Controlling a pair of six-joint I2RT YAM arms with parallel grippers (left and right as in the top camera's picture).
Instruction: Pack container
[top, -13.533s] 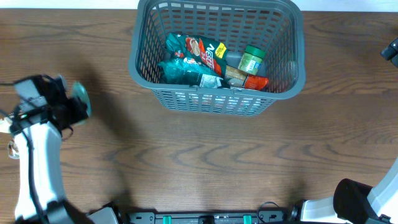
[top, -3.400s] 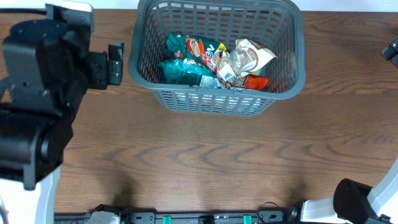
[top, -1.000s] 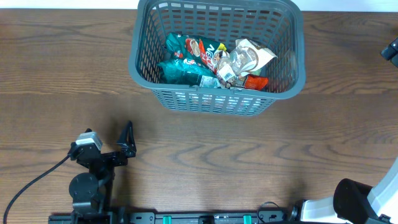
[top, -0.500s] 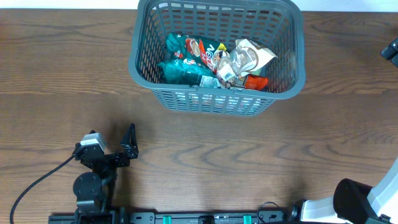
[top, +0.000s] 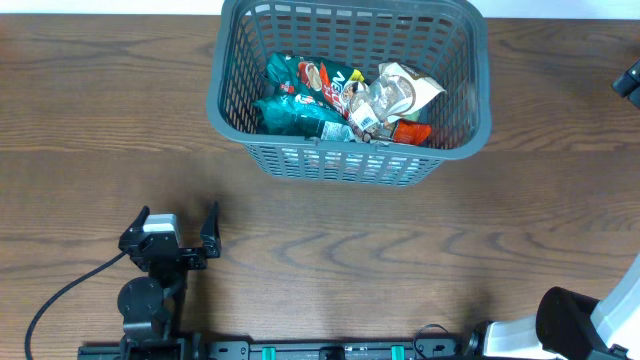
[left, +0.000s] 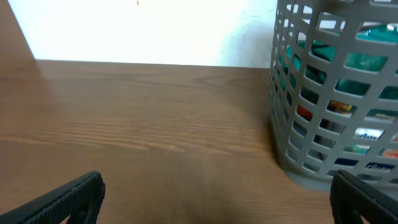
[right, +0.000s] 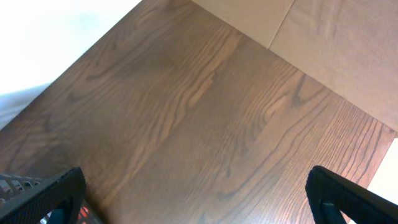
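The container (top: 340, 162), a large dark grey lattice basket, stands at the far middle of the table. In it lie teal snack packets (top: 300, 100), a crumpled clear packet (top: 395, 92) and a red item (top: 412, 131). My left gripper (top: 172, 226) hovers above the table at the near left, well apart from the container, open and holding nothing. In the left wrist view the left gripper (left: 214, 200) faces bare wood, with the container (left: 336, 93) off to its right. My right gripper (right: 199, 199) is open over bare wood, and a corner of the container (right: 12, 184) shows beside its left finger.
The brown wooden table (top: 400, 250) ends at a pale wall in the left wrist view. The right arm's base (top: 570, 320) sits at the near right corner. A dark part of the right arm (top: 630, 78) pokes in at the far right edge.
The left arm has come down from beside the container to the near left. In the last second its gripper turned so that both fingers show. The clear packet now lies in the container.
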